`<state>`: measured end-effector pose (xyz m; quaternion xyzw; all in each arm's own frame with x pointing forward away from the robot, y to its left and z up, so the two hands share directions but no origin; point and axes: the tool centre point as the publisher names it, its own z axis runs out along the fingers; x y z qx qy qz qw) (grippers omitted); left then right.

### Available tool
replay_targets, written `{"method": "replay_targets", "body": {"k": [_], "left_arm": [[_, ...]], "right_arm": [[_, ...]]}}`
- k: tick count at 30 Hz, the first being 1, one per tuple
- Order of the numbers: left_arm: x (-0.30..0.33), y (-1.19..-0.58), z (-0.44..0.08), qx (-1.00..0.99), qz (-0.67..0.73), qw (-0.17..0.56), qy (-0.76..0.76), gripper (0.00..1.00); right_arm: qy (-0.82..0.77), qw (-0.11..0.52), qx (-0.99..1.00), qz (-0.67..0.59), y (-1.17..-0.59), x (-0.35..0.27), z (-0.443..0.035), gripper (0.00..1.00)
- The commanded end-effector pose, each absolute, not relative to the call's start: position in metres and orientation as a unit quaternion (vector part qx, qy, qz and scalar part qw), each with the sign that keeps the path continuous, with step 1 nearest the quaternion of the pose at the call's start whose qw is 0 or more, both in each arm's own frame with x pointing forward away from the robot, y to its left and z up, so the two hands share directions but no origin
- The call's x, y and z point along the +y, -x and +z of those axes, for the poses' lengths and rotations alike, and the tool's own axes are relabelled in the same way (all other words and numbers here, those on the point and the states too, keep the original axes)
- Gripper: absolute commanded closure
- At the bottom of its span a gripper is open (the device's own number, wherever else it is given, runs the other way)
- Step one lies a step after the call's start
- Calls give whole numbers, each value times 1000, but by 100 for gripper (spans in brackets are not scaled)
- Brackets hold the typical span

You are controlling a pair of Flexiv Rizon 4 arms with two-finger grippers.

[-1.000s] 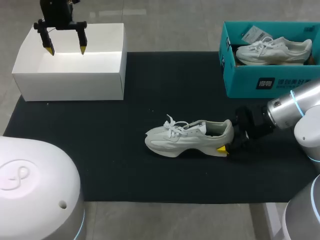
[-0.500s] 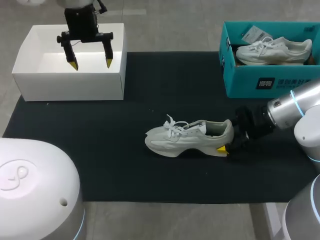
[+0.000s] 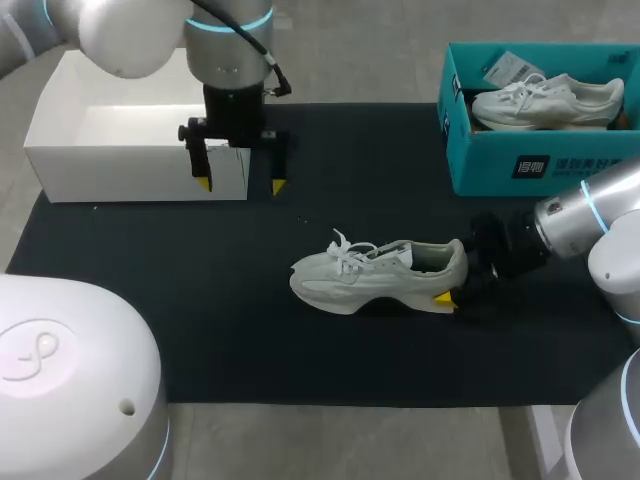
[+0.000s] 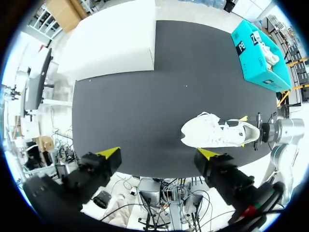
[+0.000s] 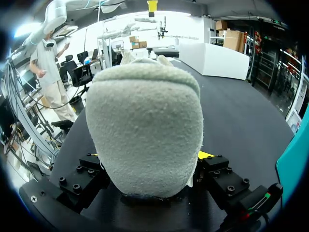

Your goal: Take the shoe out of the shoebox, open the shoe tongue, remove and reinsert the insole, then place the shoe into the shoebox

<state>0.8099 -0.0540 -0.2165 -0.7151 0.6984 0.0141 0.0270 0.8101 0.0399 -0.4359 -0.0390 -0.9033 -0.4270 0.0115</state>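
A pale grey-white shoe (image 3: 380, 275) lies on its sole in the middle of the black mat (image 3: 150, 300), toe to the left, laces loose. My right gripper (image 3: 452, 292) comes in from the right and is shut on the shoe's heel; in the right wrist view the heel (image 5: 145, 130) fills the space between its fingers. My left gripper (image 3: 240, 185) hangs open and empty beside the front right corner of the white box (image 3: 140, 150). From the left wrist view the shoe (image 4: 217, 133) lies ahead of the open left gripper (image 4: 159, 154).
The white box is open with nothing seen inside. A teal shoebox (image 3: 540, 160) at the back right holds a second white shoe (image 3: 545, 100). Bare mat stretches between the white box and the shoe.
My left arm has swung from over the white box forward and to the right, staying high near its front right corner, still open. The right gripper and the shoe have not moved.
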Motion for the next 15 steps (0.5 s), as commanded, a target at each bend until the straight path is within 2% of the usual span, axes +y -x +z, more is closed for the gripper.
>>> {"method": "replay_targets", "body": {"k": [1,15], "left_arm": [[-73,-807,-229,704,26,26,709,0],[-114,-798,-253,689,32,17,724,0]], "right_arm": [[40,10,-904,-426,-813,43,-443,100],[40,10,-904,-426,-813,43,-443,100]]}}
